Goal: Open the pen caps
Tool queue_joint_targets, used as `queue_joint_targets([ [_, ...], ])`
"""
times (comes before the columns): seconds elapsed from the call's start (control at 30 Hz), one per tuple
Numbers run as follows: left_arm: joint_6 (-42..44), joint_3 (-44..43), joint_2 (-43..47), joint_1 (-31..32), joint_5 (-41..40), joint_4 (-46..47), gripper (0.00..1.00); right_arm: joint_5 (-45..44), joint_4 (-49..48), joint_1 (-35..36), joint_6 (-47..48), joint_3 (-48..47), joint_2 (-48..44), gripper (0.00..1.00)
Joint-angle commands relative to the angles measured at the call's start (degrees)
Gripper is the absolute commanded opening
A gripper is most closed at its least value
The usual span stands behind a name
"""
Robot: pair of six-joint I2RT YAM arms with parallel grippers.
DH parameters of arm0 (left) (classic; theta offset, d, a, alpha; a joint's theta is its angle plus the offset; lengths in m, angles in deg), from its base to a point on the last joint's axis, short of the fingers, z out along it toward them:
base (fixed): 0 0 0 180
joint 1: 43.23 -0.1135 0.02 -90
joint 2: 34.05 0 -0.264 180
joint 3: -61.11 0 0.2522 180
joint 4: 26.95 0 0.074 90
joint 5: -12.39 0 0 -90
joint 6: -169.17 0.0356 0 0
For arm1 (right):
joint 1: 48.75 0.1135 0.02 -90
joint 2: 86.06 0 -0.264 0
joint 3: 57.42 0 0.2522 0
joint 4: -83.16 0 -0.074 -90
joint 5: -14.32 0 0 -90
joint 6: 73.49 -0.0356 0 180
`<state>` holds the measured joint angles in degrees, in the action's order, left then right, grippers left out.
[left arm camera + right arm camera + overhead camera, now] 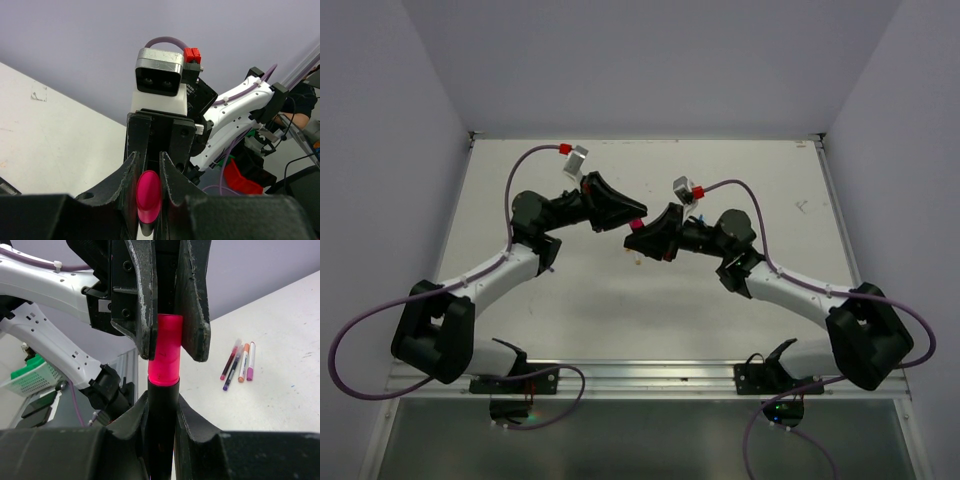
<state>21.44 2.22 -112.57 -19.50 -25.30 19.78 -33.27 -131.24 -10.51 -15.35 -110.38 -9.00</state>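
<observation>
A stubby black highlighter (162, 430) with a pink cap (167, 350) is held in the air between both grippers over the middle of the table (580, 300). My right gripper (162, 400) is shut on the black body. My left gripper (148, 160) is shut on the pink cap (148, 196), whose rounded end shows between its fingers. The cap's rim sits against the end of the body. From above, the two grippers meet tip to tip around the pink cap (635, 225). Several thin capped pens (239, 364) lie side by side on the table beyond.
The white table is walled at the back and on both sides. In the left wrist view, the right arm's camera (159, 75) faces me closely. A red bin (242, 180) and a green basket (32, 377) stand off the table.
</observation>
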Motion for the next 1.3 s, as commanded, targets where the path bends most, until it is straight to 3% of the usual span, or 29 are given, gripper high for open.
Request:
queue_joint_targets([
  [0.0, -0.5, -4.6, 3.3, -5.9, -21.0, 18.0, 0.0, 12.9, 11.5, 1.1, -0.7, 6.3, -0.2, 0.0],
  [0.13, -2.1, -2.7, 4.3, -7.9, -19.1, 17.6, 0.01, 12.6, 11.6, 0.3, -1.7, 6.5, -2.6, 0.0],
  [0.2, -3.2, -1.7, 4.8, -8.8, -17.2, 16.9, 0.14, 13.0, 12.0, 0.0, -1.7, 6.5, -2.9, 0.0],
  [0.27, -3.8, -0.8, 5.4, -9.3, -15.2, 16.6, 0.34, 13.5, 12.2, -0.4, -2.2, 6.1, -2.9, 0.0],
  [0.3, -3.7, -0.8, 5.7, -9.4, -14.8, 15.9, 0.34, 13.5, 12.4, -0.4, -2.2, 6.1, -3.0, 0.0],
  [0.53, -1.8, -0.6, 8.6, -9.4, -10.8, 7.5, 0.66, 13.5, 17.0, -0.3, 0.0, 2.5, -4.4, 0.0],
  [0.63, -1.9, 0.3, 9.5, -9.3, -8.6, 5.0, 0.73, 12.5, 16.6, -0.3, -0.8, 0.3, -5.2, 0.0],
  [0.97, -0.2, 6.7, 14.0, -5.2, -9.8, 0.9, 0.78, 7.2, 12.8, -0.4, -3.6, -7.9, -5.1, 0.0],
  [1.27, 1.0, 6.7, 12.4, -0.9, -11.7, 0.9, 0.8, 6.3, 5.5, -0.3, -8.2, -11.8, -0.6, 0.0],
])
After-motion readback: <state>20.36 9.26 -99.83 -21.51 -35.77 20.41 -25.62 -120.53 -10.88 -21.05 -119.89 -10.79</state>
